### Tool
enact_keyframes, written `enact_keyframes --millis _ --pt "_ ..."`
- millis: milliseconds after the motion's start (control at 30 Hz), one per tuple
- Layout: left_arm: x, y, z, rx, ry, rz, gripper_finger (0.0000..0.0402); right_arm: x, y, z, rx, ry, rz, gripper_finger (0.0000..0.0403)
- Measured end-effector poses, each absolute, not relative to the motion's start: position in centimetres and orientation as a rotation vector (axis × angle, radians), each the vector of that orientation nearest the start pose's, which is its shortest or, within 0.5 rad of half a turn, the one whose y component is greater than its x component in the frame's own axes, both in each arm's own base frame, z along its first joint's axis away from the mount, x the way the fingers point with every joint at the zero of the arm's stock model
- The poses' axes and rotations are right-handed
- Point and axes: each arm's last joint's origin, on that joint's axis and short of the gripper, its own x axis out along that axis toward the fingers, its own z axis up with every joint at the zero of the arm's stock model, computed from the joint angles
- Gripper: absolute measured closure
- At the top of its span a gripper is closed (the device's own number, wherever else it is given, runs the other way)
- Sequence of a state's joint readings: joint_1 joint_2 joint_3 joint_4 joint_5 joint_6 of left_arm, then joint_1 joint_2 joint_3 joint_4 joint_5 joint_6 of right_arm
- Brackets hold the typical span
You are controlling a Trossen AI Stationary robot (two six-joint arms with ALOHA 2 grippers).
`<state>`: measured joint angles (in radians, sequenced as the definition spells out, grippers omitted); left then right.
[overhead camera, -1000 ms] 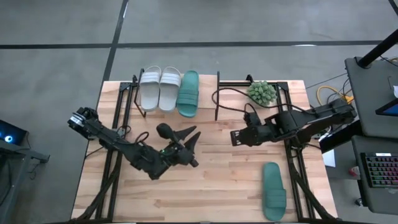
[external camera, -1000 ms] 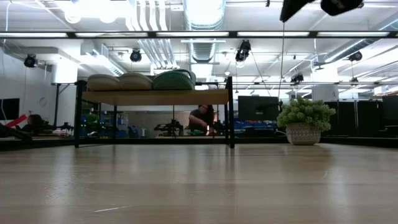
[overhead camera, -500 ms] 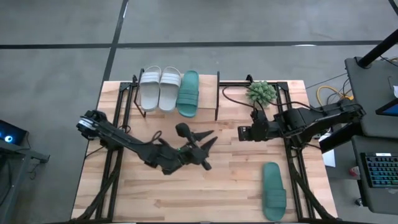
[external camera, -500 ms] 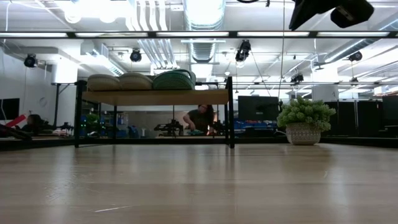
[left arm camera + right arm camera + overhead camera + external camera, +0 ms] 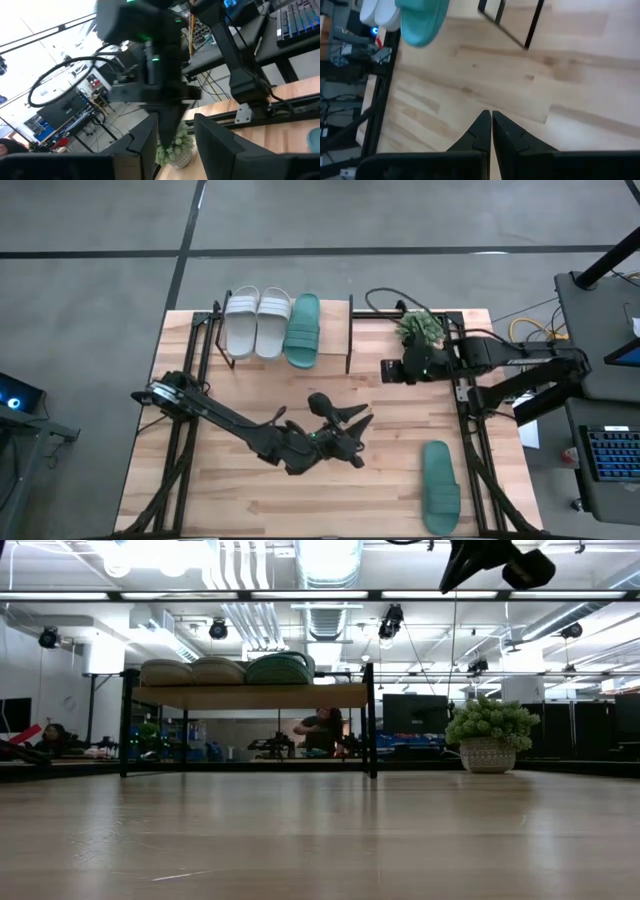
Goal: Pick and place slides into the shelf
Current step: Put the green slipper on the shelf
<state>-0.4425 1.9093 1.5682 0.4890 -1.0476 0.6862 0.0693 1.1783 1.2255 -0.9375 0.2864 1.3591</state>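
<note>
The shelf (image 5: 282, 330) stands at the table's far side, left of the middle. On its plank top lie two pale slides (image 5: 256, 320) and one teal slide (image 5: 302, 330), sole down; in the low view they show as the pale slides (image 5: 192, 671) and the teal slide (image 5: 280, 668). A second teal slide (image 5: 440, 488) lies flat on the table near its right front corner. My left gripper (image 5: 360, 432) hovers open over the table's middle, pointing toward the right edge, with nothing between its fingers (image 5: 220, 145). My right gripper (image 5: 385, 370) is shut (image 5: 490, 125) and empty, beside the plant.
A potted plant (image 5: 420, 328) stands at the far right, just beyond my right gripper, and shows right of the shelf in the low view as the plant (image 5: 490, 735). Black frame rails (image 5: 470, 430) run along both table sides. Bare wood lies between the shelf and the loose teal slide.
My left gripper has travelled toward the table's right edge and a little toward the near edge, closer to the loose teal slide, sinking slightly and rolling. My right gripper has drawn back toward the far right, toward the plant. No slide has moved.
</note>
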Motion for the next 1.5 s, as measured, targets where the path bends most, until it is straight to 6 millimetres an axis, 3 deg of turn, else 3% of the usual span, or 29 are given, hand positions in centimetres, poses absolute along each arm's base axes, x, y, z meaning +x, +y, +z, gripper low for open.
enact_keyframes --millis 267,433,600,967,1200,1500 --pt "42.0 -18.4 31.4 0.599 0.12 0.549 0.0289 21.3 -1.7 35.2 1.101 0.584 -0.733 0.0394" --pt "43.0 -19.3 30.5 0.619 0.09 0.44 0.0289 21.2 -2.0 35.4 1.093 0.593 -0.707 0.0394" --pt "43.7 -19.7 29.7 0.637 0.116 0.459 0.0289 21.3 -1.7 35.2 1.104 0.633 -0.664 0.0394" --pt "43.0 -18.5 30.8 0.625 0.182 0.663 0.0289 18.5 3.7 31.3 1.082 1.147 -0.65 0.0394" --pt "43.0 -17.8 31.3 0.78 0.238 0.67 0.0289 17.9 7.6 28.2 1.156 1.271 -0.571 0.0394" --pt "43.3 -16.8 31.7 0.904 0.293 0.69 0.0289 16.8 10.3 26.2 1.211 1.443 -0.473 0.0394"
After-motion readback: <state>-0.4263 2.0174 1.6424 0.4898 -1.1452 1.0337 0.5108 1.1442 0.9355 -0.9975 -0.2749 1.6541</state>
